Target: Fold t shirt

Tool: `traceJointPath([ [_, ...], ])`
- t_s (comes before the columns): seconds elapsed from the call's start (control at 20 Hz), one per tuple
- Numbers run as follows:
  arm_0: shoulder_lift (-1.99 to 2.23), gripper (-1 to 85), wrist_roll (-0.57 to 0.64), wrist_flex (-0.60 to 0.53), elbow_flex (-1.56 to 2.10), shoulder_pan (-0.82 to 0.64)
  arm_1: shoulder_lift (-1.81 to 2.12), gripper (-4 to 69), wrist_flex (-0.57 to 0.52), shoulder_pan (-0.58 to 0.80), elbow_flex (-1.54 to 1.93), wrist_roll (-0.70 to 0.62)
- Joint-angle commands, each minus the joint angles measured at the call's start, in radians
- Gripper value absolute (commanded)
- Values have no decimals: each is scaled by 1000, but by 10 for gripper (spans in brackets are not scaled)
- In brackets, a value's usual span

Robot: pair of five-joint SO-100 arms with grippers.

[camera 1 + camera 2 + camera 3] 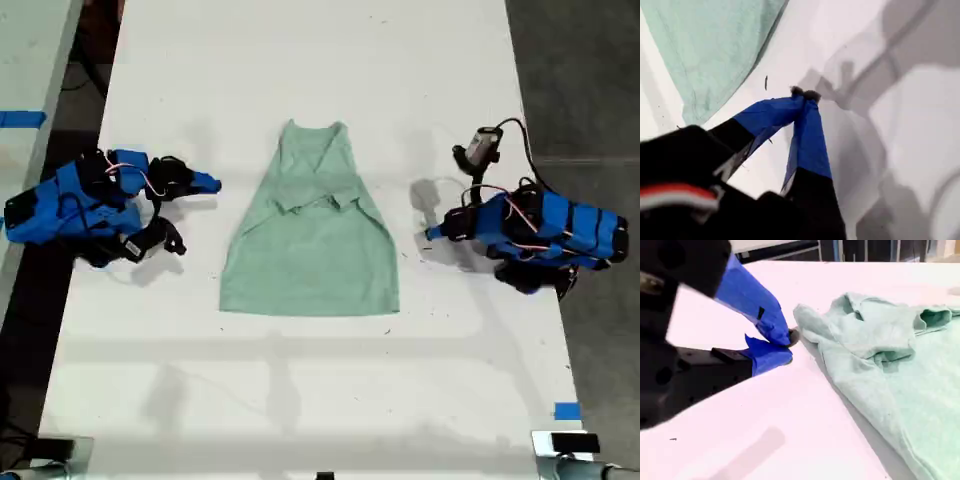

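t shirt (310, 250) lies flat mid-bench (300, 400), hem (308, 312) at the near edge, collar (312, 128) at the far end, both sleeves (318, 197) turned in over the chest. My first hand (432, 234) rests on the bench at the exterior view's right, beside the shirt's side edge and not touching it, clenched on nothing, tips together. My second hand (210, 184) sits at the exterior view's left, further up toward the sleeve line, also clenched and empty, apart from the cloth. Looks like the next step is hem-to-collar. To do it well: release both hands, drop to the two hem corners, pinch a single corner each, low to the bench. Lift together, carry far at matched pace, keep the hem taut between hands so the tucked sleeves don't flip out. Lay the hem on the collar line, then let go.
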Motion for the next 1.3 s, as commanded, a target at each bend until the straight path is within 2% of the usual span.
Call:
traceJointPath([
  [0.0, 9, -2, -8, 3, 38, -8, -253, -21, 77, -63, -196, 290],
  [0.1, 9, -2, -6, 3, 38, -8, -500, -17, 38, -115, -342, 350],
  [0.2, 9, -2, -6, 3, 38, -8, -709, 8, -98, -196, -436, 399],
  [0.3, 9, -2, -6, 3, 38, -8, -930, 92, -242, -261, -526, 433],
  [0.45, 9, -1, -6, 3, 38, -8, -1166, 174, -382, -319, -641, 451],
  [0.5, 9, -1, -6, 3, 38, -8, -1223, 245, -442, -331, -657, 439],
  [0.55, 9, -1, -6, 3, 38, -8, -1267, 249, -480, -342, -667, 440],
  [0.65, 9, -2, -6, 3, 38, -8, -1330, 235, -520, -351, -667, 469],
  [0.75, 9, -2, -6, 3, 38, -8, -1350, 231, -632, -356, -603, 482],
  [0.9, 9, -2, -6, 3, 38, -6, -1414, 229, -742, -364, -555, 492],
  [1.1, 9, -2, -6, 3, 38, -6, -1457, 215, -756, -353, -594, 459],
  [1.15, 9, -2, -6, 3, 38, -6, -1457, 137, -735, -347, -615, 448],
  [1.2, 9, -2, -6, 3, 38, -6, -1457, 6, -696, -342, -646, 440],
  [1.25, 9, -2, -6, 3, 38, -6, -1457, 6, -658, -336, -681, 420],
])
